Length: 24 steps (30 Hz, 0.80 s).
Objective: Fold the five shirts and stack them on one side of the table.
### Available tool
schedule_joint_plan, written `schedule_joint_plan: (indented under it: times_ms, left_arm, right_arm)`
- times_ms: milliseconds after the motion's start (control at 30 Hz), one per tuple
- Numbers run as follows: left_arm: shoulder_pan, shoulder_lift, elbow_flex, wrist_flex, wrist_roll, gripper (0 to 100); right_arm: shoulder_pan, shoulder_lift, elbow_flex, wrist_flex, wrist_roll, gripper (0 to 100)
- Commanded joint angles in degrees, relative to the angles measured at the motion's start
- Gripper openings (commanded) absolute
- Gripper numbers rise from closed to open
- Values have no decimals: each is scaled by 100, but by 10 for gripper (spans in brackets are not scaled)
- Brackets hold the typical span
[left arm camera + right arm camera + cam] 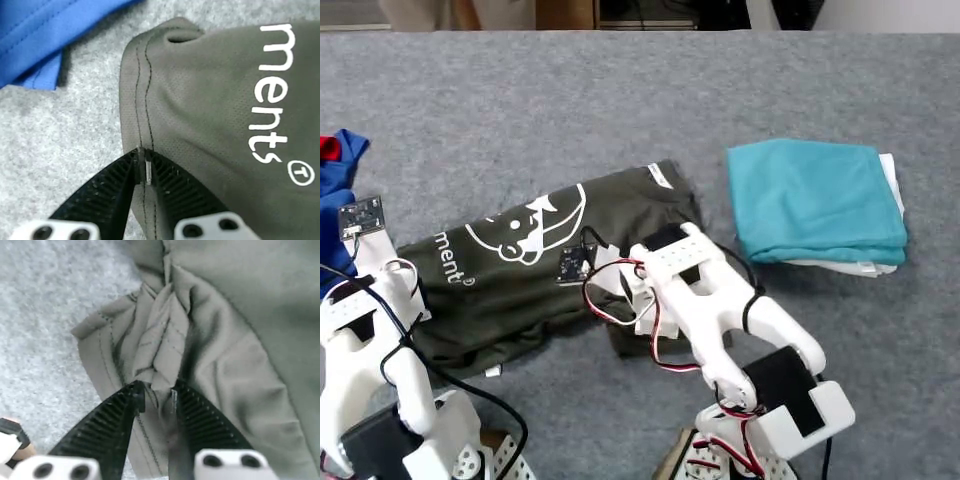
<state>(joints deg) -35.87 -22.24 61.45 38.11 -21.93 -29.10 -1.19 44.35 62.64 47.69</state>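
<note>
Dark olive shirt (545,265) lies crumpled across the centre-left of the grey table (620,90), white print facing up. My left gripper (143,167) rests shut on its stitched hem at the shirt's left end. My right gripper (154,392) straddles a bunched fold of the same shirt at its lower right edge. At the right of the frame I see a folded teal shirt (815,200) resting on a white one (892,185). Blue shirt (338,190) sits at the left edge, near the olive one, not touching.
</note>
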Motion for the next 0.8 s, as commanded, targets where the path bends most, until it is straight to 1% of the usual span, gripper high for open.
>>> schedule_joint_plan:
  times_ms: [0,167,300,367,467,633,767]
  left_arm:
    - [26,-145,-44,-79,-18,19]
    - [26,-163,-35,-79,-18,19]
    - [26,-163,-26,-79,-18,19]
    - [26,-145,-53,-79,-18,19]
    - [26,-154,-44,-79,-18,19]
    - [26,-154,-53,-79,-18,19]
    - [26,-154,-53,-79,-18,19]
  right_arm:
    - [-48,303,57,-114,70,150]
    - [-48,321,22,-105,53,142]
    - [-40,321,22,-105,26,38]
    - [-31,321,22,-105,26,10]
    - [-22,321,22,-114,-35,5]
    - [347,312,-215,-123,-431,4]
    - [242,154,-365,176,-659,4]
